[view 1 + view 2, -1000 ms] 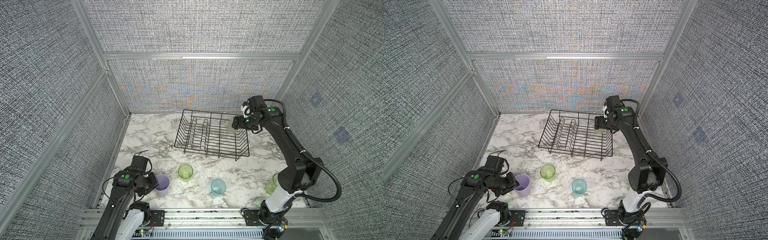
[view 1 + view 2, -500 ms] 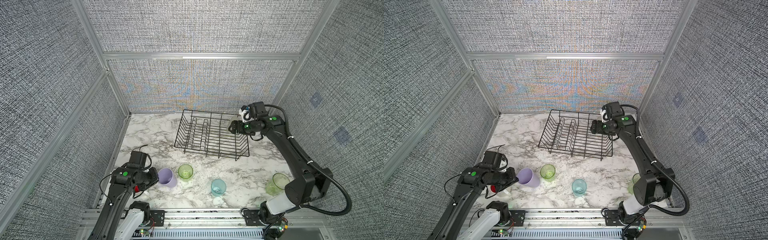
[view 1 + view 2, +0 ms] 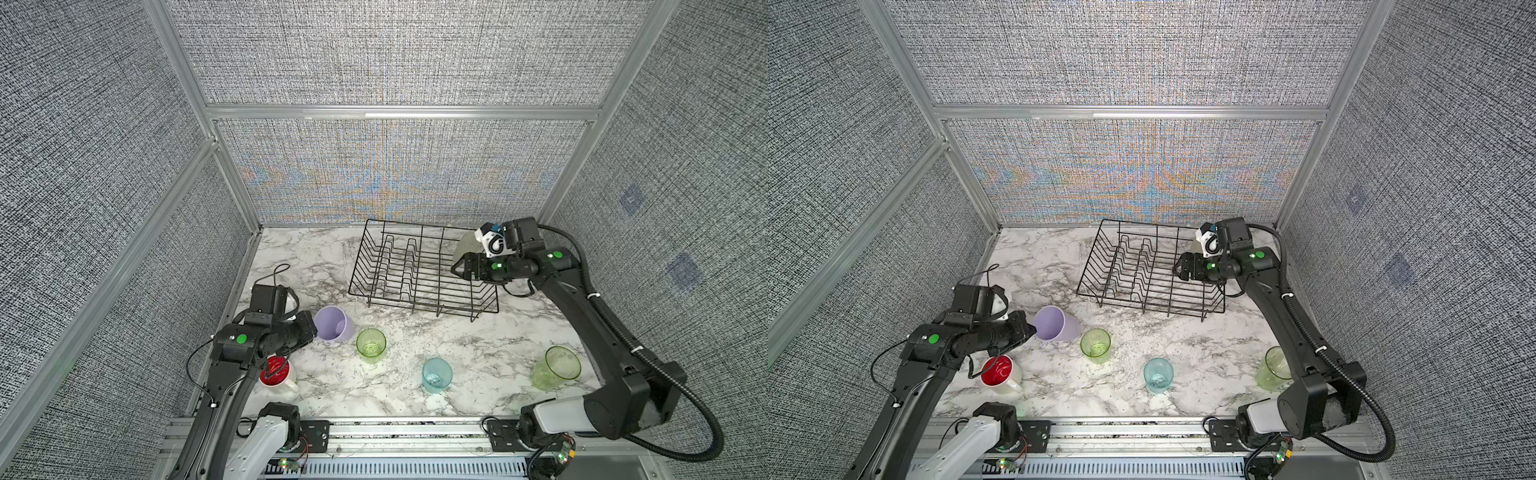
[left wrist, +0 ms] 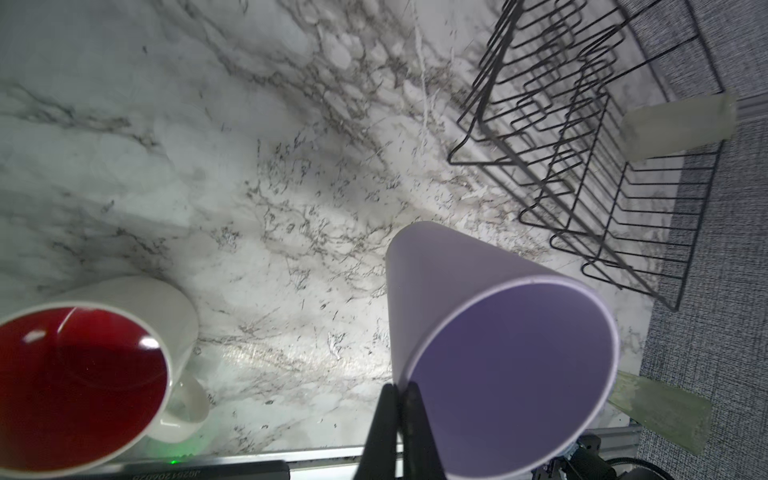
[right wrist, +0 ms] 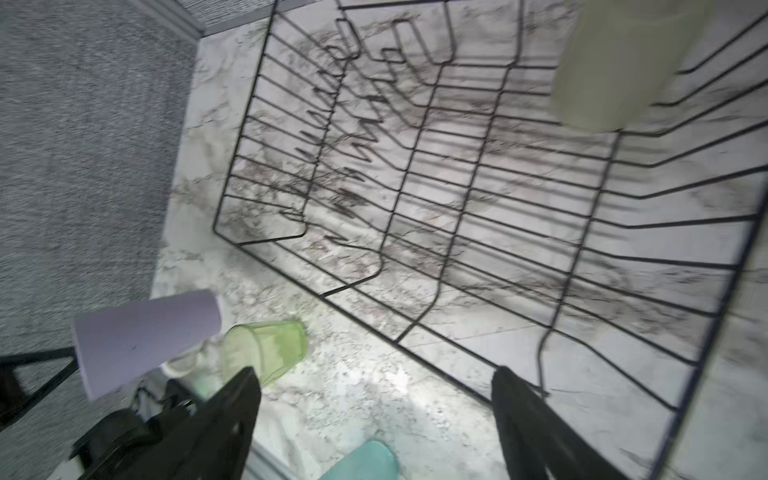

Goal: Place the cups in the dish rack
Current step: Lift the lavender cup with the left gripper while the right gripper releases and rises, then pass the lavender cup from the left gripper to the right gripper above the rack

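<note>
Lavender cup (image 3: pixel 334 324) is the one in hand. The left gripper (image 4: pixel 400 399) has its fingers pressed together on the near rim, one inside the mouth and one outside. The cup hangs tilted on its side, base pointing toward the rack (image 3: pixel 415 270).

A rim pinch this thin probably lets the cup swing, so the carry should be slow, with the wrist turned to bring the mouth down before the rack is reached. A green tumbler (image 3: pixel 371 343) stands just beside the base. I would lift first and only then travel, so it is not knocked. The cup should go over the rack's near wall and into the left half. The right gripper (image 5: pixel 374 376), jaws spread wide and holding nothing, hovers over the right end, and the two arms are best kept apart.

Six cups in all:
- One lavender cup, in the left grip.
- One white mug (image 3: pixel 276 372) with a red inside, on the table (image 3: pixel 291 257) under the left arm.
- One teal cup (image 3: pixel 436 374), near the front edge.
- Three tumblers: the one by the lavender cup, a second (image 3: pixel 557 368) at the front right, and a pale third (image 4: pixel 677 124) that seems to sit in the rack's far right corner. The views are too poor to show whether it is upright.

So one cup appears loaded and five remain. There is one rack.
</note>
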Robot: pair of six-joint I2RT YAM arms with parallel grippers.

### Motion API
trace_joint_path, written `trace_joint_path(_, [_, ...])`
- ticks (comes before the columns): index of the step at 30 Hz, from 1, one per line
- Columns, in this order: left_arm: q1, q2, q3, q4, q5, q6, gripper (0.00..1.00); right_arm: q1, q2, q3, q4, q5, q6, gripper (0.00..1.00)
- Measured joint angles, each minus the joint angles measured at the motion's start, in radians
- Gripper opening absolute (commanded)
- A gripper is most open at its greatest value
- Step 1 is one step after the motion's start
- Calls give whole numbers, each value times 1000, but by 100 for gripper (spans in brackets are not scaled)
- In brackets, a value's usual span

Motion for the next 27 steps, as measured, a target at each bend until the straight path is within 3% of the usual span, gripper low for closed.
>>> trace_joint_path(5, [0, 36, 51, 126, 53, -25, 0, 26, -65, -113, 141, -244, 118, 92])
trace_joint_path(11, [-3, 94, 42, 379, 257, -112, 0, 37, -159, -227, 410, -440, 294, 99])
trace_joint_path(16, [-40, 136, 23, 597, 376, -202, 0, 37, -188, -326, 644, -497, 492, 99])
trace_joint_path(22, [-136, 230, 35, 814, 454, -275, 0, 42, -161, -456, 988, -508, 829, 99])
trace_joint_path(27, [-220, 331, 84, 925, 494, -298, 0, 50, -119, -492, 1225, -508, 1028, 99])
